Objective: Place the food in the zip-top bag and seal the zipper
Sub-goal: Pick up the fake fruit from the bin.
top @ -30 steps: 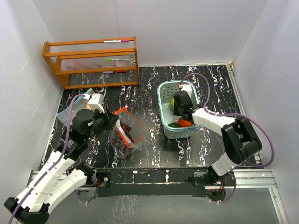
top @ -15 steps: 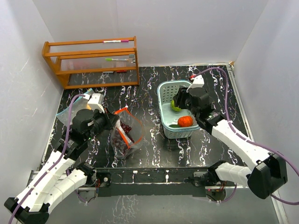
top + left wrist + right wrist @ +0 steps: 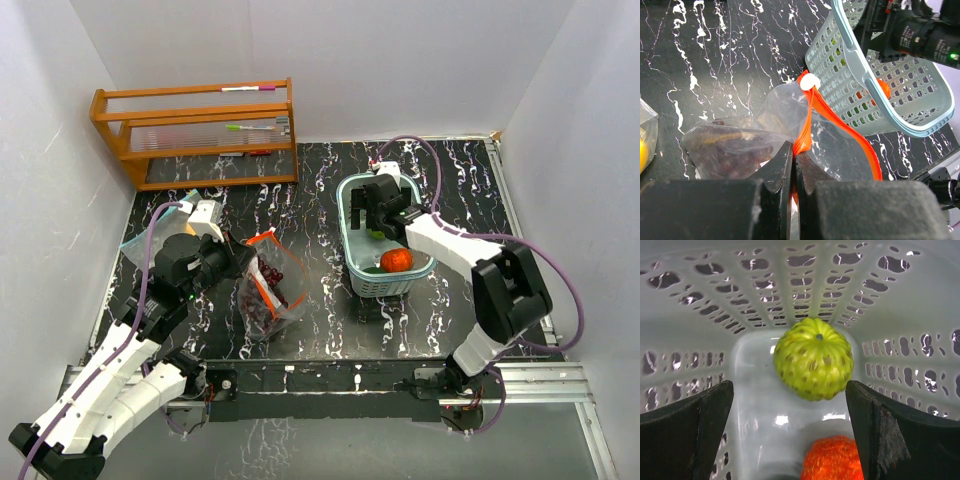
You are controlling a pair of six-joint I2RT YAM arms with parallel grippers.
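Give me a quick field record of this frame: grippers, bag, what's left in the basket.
left gripper: shut on the orange zipper edge of the zip-top bag
right gripper: open, inside the basket, pointed at the green fruit, nothing held
bag contents: dark grapes
basket contents: bumpy green fruit, orange-red fruit
zipper: mouth looks open, not sealed

Apart from white printed lettering on the right arm's black motor housing, no readable text, label, brand name, number or sign is showing in any of the three camera views.
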